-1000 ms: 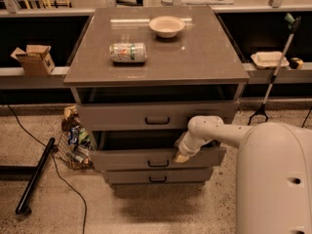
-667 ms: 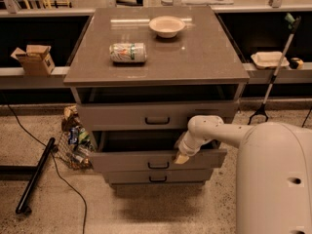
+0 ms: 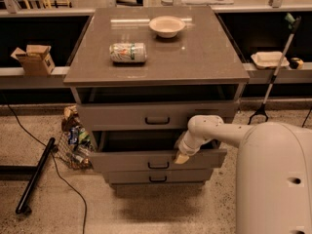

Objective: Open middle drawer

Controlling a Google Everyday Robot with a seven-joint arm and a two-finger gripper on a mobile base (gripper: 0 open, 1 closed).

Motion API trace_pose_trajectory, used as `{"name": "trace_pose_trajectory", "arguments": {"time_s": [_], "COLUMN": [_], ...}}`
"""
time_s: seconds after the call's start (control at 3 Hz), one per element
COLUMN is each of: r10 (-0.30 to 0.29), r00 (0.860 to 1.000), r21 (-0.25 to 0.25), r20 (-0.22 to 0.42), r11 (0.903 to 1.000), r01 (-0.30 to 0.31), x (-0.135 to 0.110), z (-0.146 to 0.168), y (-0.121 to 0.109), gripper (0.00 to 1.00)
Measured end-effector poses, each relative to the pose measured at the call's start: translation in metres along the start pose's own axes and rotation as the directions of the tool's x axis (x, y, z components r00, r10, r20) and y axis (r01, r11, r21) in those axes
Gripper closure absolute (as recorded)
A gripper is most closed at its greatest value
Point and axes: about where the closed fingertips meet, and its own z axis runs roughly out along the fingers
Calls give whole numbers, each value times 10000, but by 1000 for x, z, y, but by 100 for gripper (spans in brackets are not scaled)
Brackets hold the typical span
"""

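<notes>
The grey cabinet [image 3: 156, 67] has three drawers. The middle drawer [image 3: 131, 161], with a flat grey front and a small dark bar handle [image 3: 158, 165], stands pulled out, and its dark inside shows behind the front. My gripper [image 3: 182, 157] rests at the top edge of this drawer's front, just right of the handle. My white arm [image 3: 219, 130] reaches to it from the right. The top drawer [image 3: 157, 116] above is slightly out. The bottom drawer [image 3: 157, 177] sits further back.
A can [image 3: 127, 52] on its side and a white bowl [image 3: 166, 26] sit on the cabinet top. A litter bag [image 3: 73, 140], black pole [image 3: 34, 175] and cable lie at left. A cardboard box [image 3: 33, 58], grabber stick [image 3: 273, 77] and white tray [image 3: 269, 59] stand behind.
The middle drawer and my gripper have hardly moved. Nothing else has moved.
</notes>
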Motion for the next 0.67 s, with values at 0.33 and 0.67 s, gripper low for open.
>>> {"name": "trace_pose_trajectory", "arguments": {"time_s": [0.33, 0.67], "r10": [0, 0], "r00": [10000, 10000], "r21": [-1, -1], "r20": [0, 0], "r11": [10000, 10000], "r01": [0, 0], "x": [0, 0], "z": [0, 0], "y": [0, 0], "gripper": [20, 0]}}
